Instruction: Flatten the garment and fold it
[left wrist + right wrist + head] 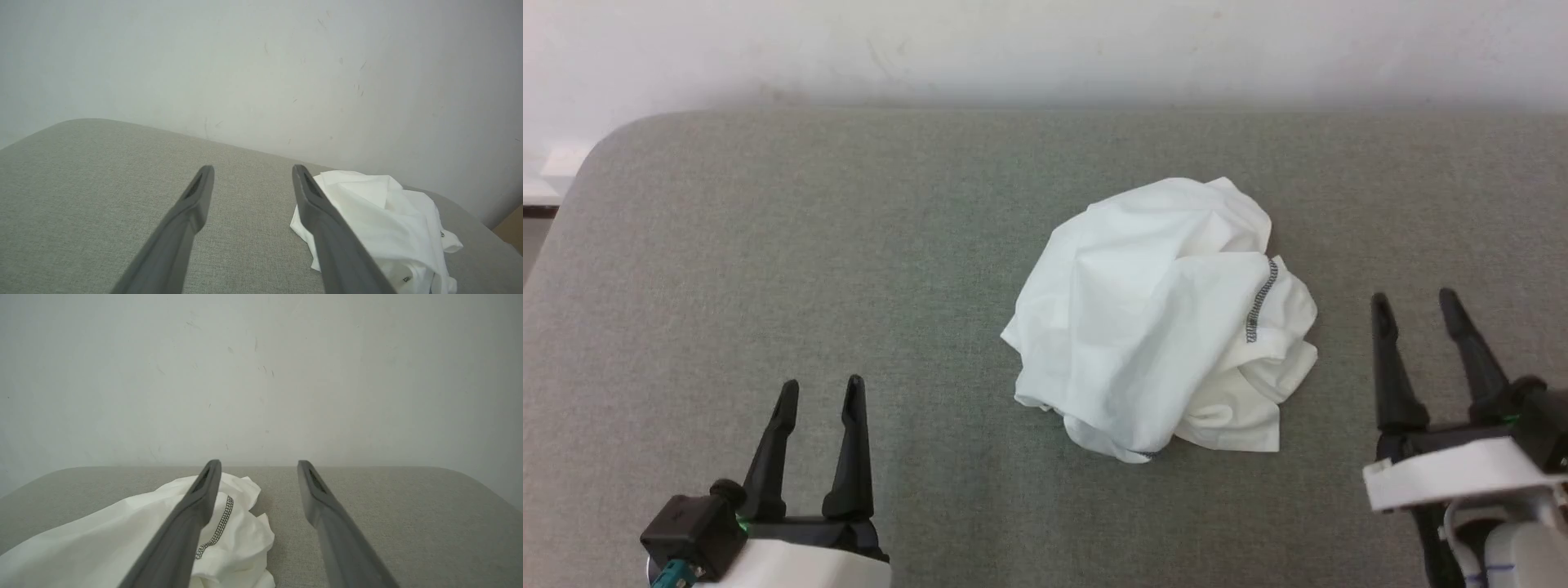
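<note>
1. White thin-fabric garment [1160, 327] with dark zigzag stitching [1262, 302] lies crumpled on the grey fabric-covered counter [768, 245], right of centre.
2. Toward the front edge, the left tool [821, 388] and right tool [1414, 298] are both spread apart, empty and clear of the cloth.
3. Recommended: pinch a rim edge on each side, then draw outward.
4. Collar, sleeves and hems are buried in folds.

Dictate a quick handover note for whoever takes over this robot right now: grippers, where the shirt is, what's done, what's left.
Hands: left gripper open and empty, near left of the garment, apart from it. The right gripper is open and empty, just right of it.
Things: garment crumpled in a heap on the grey surface, zigzag seam showing on its right side.
Done: nothing yet.
Left: grasp, spread flat, fold.
</note>
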`<state>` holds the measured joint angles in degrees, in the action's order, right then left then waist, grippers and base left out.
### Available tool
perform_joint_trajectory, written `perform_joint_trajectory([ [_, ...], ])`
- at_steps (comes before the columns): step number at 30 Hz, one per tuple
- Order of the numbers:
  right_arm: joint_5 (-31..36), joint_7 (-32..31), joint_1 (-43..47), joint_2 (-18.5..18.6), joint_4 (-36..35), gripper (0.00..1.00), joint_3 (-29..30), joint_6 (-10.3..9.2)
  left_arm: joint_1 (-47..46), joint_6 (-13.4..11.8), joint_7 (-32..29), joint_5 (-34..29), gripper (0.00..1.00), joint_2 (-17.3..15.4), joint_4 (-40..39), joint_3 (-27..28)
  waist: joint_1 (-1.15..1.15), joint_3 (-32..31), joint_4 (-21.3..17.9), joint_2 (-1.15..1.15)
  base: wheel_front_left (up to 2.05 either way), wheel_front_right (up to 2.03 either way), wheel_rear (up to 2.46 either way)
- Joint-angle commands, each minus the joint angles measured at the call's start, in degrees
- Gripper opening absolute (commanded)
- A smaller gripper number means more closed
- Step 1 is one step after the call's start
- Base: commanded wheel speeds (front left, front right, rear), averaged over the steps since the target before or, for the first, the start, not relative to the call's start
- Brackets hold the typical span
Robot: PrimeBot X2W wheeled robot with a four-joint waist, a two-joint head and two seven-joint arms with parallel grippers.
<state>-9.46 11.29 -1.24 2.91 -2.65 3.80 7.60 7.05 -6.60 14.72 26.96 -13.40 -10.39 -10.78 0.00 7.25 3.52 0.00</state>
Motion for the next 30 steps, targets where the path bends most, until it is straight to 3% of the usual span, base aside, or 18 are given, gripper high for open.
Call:
perform_joint_trajectory([
  [1,1.18,-1.42,-1.85,-0.03,-0.34,1.0,0.92,-0.11,-0.81,1.78,0.27,-1.37,1.0,1.16,0.66,1.41,0.0,1.07,0.97,0.0,0.0,0.0,0.0],
  [6,3.12,-8.99,-7.09,-0.03,-0.29,1.0,1.79,-0.11,-2.27,5.7,0.27,-4.67,1.0,4.35,2.07,3.85,0.0,3.46,1.63,0.0,0.0,0.0,0.0],
  [13,4.51,-26.0,-14.62,0.15,6.16,1.0,3.8,-0.11,-3.99,9.9,0.28,-7.52,1.0,7.8,5.92,4.8,0.0,6.69,3.53,0.0,0.0,0.0,0.0],
  [18,6.38,-36.39,-17.69,1.82,12.16,1.0,5.55,-0.11,-5.47,11.7,0.28,-8.49,1.0,9.22,8.1,4.66,0.0,8.15,6.03,0.0,0.0,0.0,0.0],
  [28,6.23,-45.26,-18.27,2.34,22.28,1.0,3.63,-0.11,-6.78,13.26,0.28,-9.07,1.0,10.22,10.04,4.84,0.0,9.52,9.47,0.0,0.0,0.0,0.0],
  [29,6.02,-45.86,-18.35,2.09,23.19,0.62,3.67,-0.11,-6.86,13.33,0.28,-9.06,1.0,10.26,10.12,4.94,0.0,9.63,9.54,0.0,0.0,0.0,0.0],
  [30,5.9,-46.01,-18.56,1.86,23.75,0.31,3.68,-0.11,-6.92,13.4,0.28,-9.02,1.0,10.29,10.16,5.1,0.0,9.77,9.56,0.0,0.0,0.0,0.0],
])
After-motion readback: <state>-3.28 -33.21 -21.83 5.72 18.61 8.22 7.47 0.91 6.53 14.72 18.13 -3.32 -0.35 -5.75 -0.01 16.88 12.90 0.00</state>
